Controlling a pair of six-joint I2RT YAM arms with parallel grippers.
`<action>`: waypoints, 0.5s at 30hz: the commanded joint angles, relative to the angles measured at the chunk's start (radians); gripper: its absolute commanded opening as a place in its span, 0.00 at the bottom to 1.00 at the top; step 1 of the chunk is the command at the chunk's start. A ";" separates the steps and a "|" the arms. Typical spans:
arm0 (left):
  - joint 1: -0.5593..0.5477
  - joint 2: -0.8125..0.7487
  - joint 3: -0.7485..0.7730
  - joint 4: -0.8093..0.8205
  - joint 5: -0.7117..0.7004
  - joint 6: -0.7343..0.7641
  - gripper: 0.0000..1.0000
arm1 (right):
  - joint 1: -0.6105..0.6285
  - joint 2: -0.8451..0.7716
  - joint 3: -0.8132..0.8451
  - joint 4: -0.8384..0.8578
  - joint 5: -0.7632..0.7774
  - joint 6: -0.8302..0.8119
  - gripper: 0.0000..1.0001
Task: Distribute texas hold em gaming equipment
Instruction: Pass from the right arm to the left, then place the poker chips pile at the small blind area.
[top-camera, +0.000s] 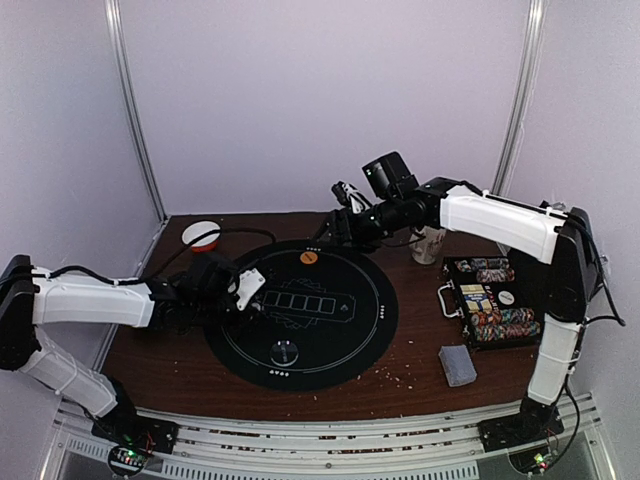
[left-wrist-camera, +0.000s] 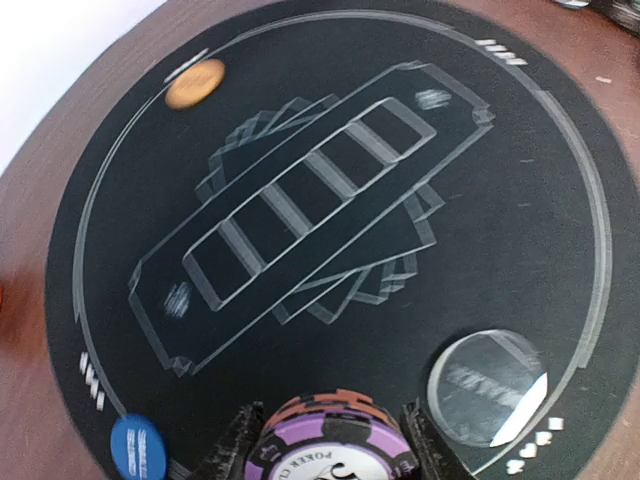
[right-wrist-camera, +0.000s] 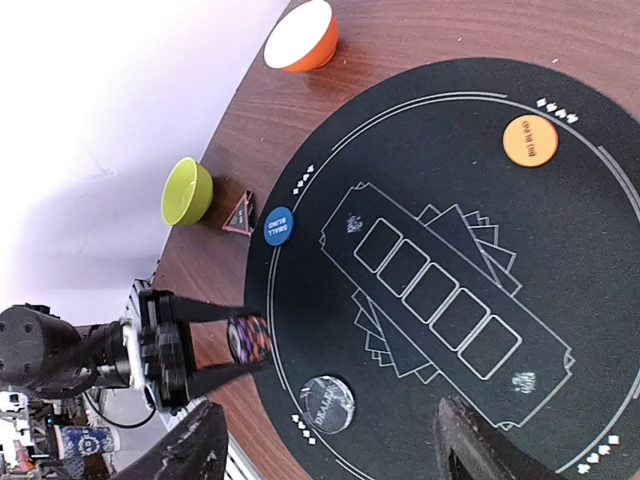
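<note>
From above, the left hand (top-camera: 245, 290) is hanging at the mat's (top-camera: 365, 330) nine o'clock, the right hand (top-camera: 328, 230) at twelve. Left wrist: its fingers (left-wrist-camera: 236, 450) are clamping striped poker chips (left-wrist-camera: 335, 445) at six o'clock. Right wrist: fingers (right-wrist-camera: 200, 450) are standing apart, empty.

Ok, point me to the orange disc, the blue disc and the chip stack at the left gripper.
orange disc (right-wrist-camera: 529, 141): right wrist view, centre of its face.
blue disc (right-wrist-camera: 279, 226): right wrist view, centre of its face.
poker chip stack (left-wrist-camera: 335, 450): left wrist view, face of the purple top chip.
</note>
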 joint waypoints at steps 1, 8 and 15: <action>0.023 -0.056 -0.056 0.030 -0.239 -0.273 0.00 | -0.012 -0.065 -0.028 -0.058 0.033 -0.078 0.73; 0.180 -0.075 -0.135 0.039 -0.231 -0.362 0.00 | -0.022 -0.114 -0.071 -0.087 0.057 -0.130 0.73; 0.254 -0.019 -0.189 0.118 -0.216 -0.380 0.00 | -0.035 -0.144 -0.109 -0.078 0.073 -0.136 0.73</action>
